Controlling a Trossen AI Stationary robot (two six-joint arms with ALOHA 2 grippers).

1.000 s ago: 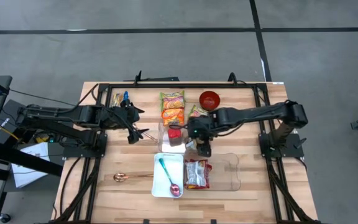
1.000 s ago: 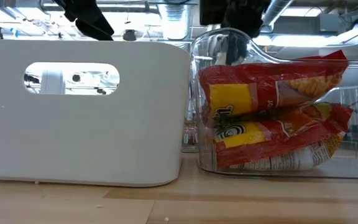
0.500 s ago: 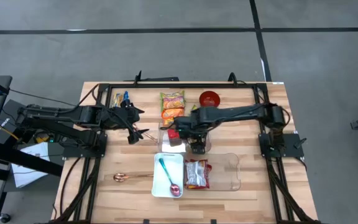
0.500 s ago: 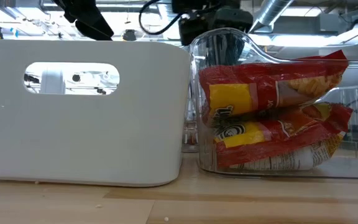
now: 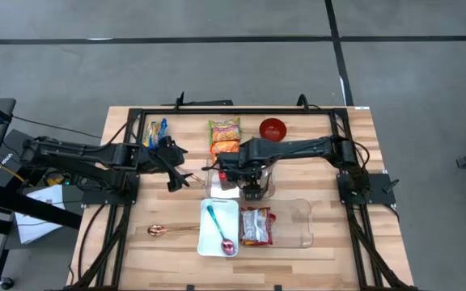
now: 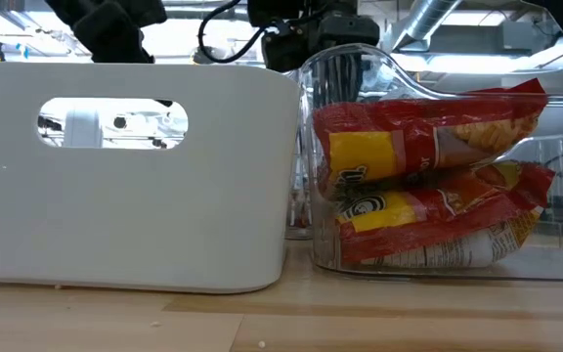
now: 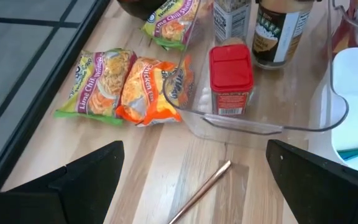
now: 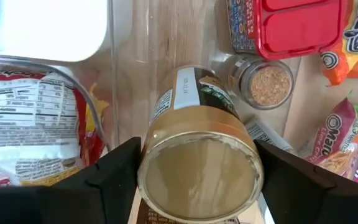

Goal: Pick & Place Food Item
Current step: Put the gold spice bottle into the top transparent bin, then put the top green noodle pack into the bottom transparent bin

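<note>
A jar with a gold lid point(image 8: 197, 168) and a dark label sits between the fingers of my right gripper point(image 5: 252, 184), which points straight down over a clear bin point(image 7: 260, 127) at mid-table. The jar point(image 7: 284, 31) stands upright in that bin, beside a glass shaker point(image 8: 265, 84) and a red-lidded container point(image 7: 230, 78). My left gripper point(image 5: 180, 174) hangs open to the bin's left, above a copper-coloured stick point(image 7: 201, 193), with nothing between its fingers. My right gripper pinches the jar at its lid's rim point(image 8: 146, 168) between its two fingers point(image 8: 114, 180), which come from above and point down. The jar stays upright inside the clear bin. I cannot tell whether its base rests on the bin's floor.
Noodle packets point(image 5: 225, 137) and a red bowl point(image 5: 273, 128) lie at the far side. Nearer stand a white tray point(image 5: 205, 242) holding a teal spoon and a clear bin point(image 5: 302, 230) with a red chips bag point(image 5: 256, 225). A copper spoon point(image 5: 160, 230) lies at the near left.
My right gripper has gone a little toward the table's left edge and a little down, staying over the clear bin with the red-lidded container, turning somewhat. My left gripper has sunk a little.
</note>
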